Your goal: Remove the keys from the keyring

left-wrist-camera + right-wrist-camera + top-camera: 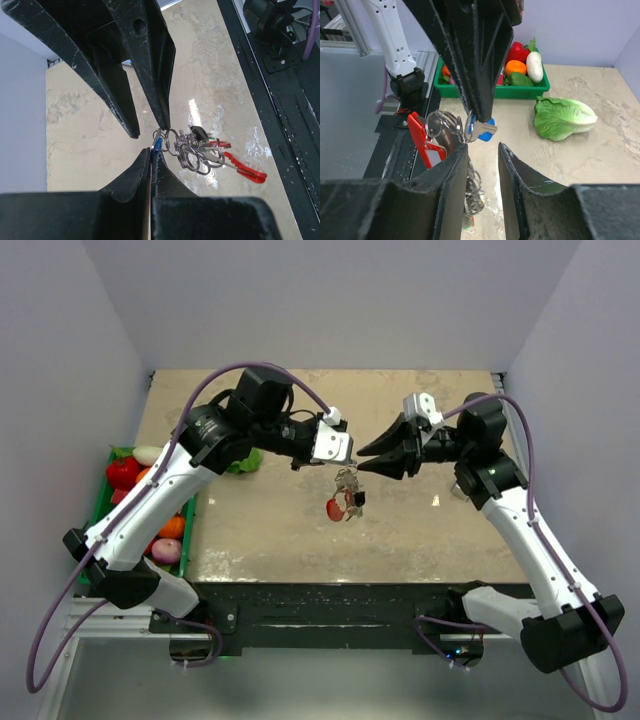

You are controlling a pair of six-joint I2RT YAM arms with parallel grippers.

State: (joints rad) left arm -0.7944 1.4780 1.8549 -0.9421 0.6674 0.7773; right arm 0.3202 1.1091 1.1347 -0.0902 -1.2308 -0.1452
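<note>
The keys [347,483] hang in a bunch above the table's middle, with the keyring's silvery loops [192,152] and its red fob [245,171] dangling below. My left gripper [152,150] is shut on the blue head of one key [484,129], and the whole bunch hangs from it. My right gripper [482,150] faces it tip to tip with its jaws apart. The blue key's blade sits just beyond the gap, and the left fingertip [462,152] touches the rings [442,125]. In the top view the two grippers [345,462] [362,460] nearly meet.
A green basket [103,495] of vegetables stands at the table's left edge. A lettuce [562,117] lies on the tabletop near it. A black rail [280,115] runs along the table's near edge.
</note>
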